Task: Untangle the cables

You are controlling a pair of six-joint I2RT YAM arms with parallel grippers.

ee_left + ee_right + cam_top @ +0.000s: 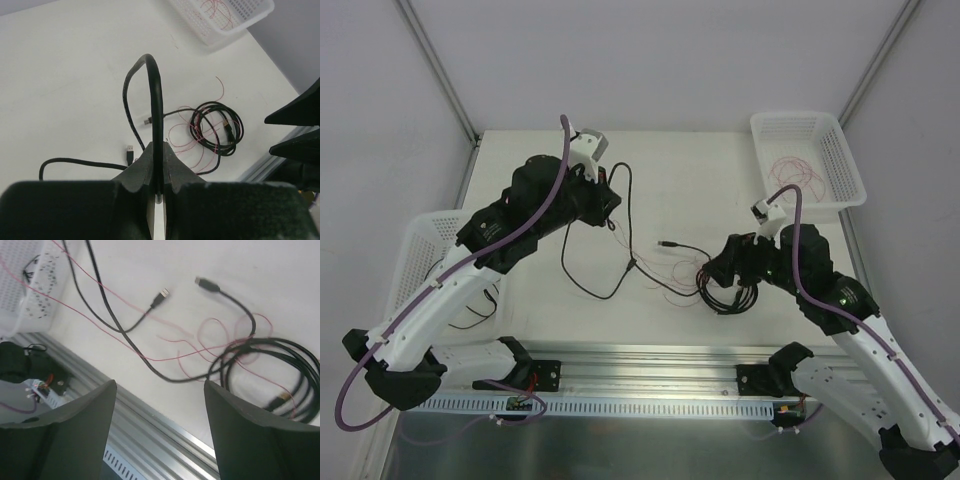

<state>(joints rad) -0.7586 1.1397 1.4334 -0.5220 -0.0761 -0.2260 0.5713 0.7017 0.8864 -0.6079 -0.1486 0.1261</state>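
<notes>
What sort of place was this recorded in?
Probably a lab test cell: white table enclosed by white panels, aluminium rail along its near edge, white plastic basket at the far right.

A matte white tabletop (720, 190) sits inside plain pale grey wall panels (650, 60) joined by slim silver metal corner posts (438, 68) — evenly, softly lit — with a ribbed aluminium rail (650, 365) along its near edge.
</notes>
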